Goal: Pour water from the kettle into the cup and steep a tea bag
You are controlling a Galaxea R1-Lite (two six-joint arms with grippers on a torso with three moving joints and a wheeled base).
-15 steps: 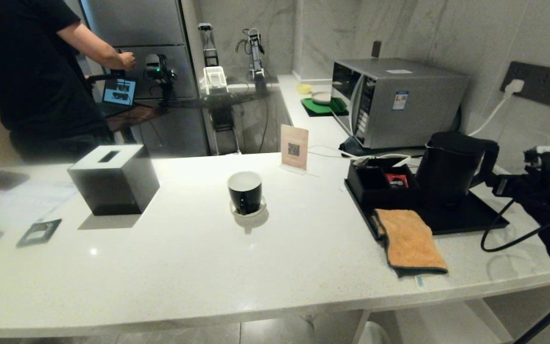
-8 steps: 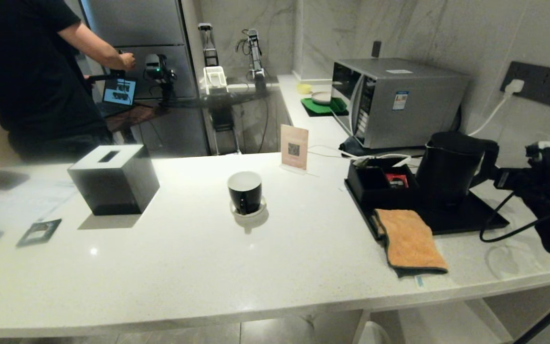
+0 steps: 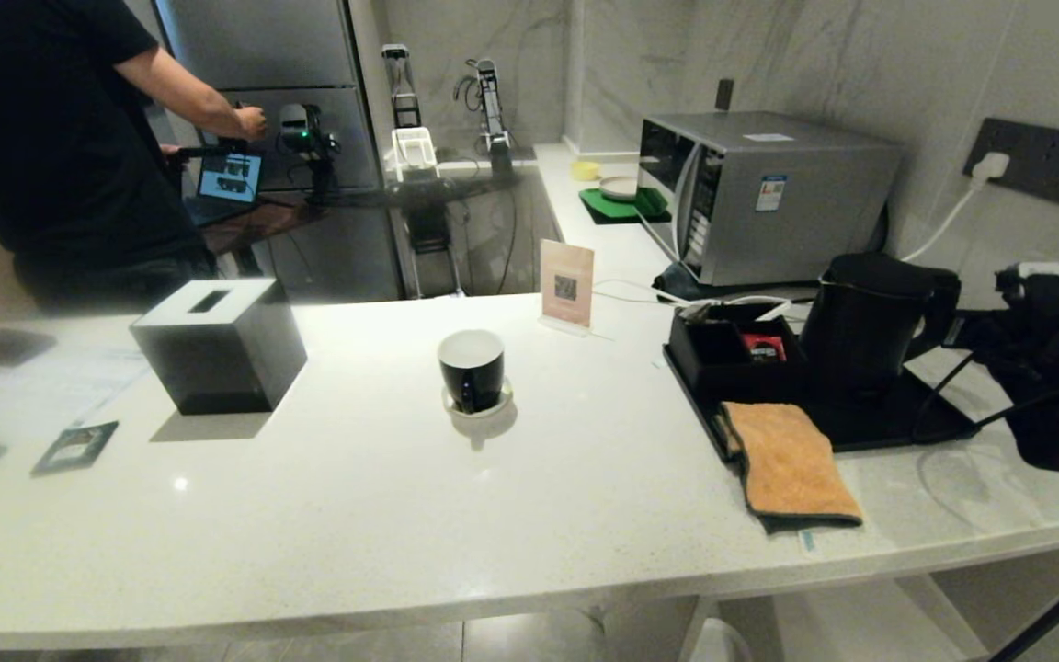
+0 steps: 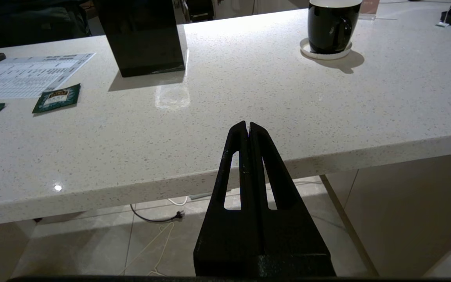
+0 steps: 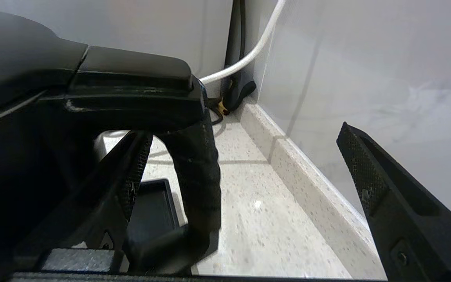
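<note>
On the counter, one kettle, one cup

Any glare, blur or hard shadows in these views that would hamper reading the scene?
Head view: the left edge is smeared, and the cup throws a soft shadow toward the camera. Left wrist view: a bright glare patch lies on the counter. Right wrist view: the kettle is close, dark and featureless.

The right arm reaches in from the right side of the head view, its forearm low and its wrist level. The right claw stands wide open, one finger set inside the loop of the kettle handle and the other well clear outside it. The left claw hangs above the desk edge, fingers pressed together and empty, pointing forward.
</note>
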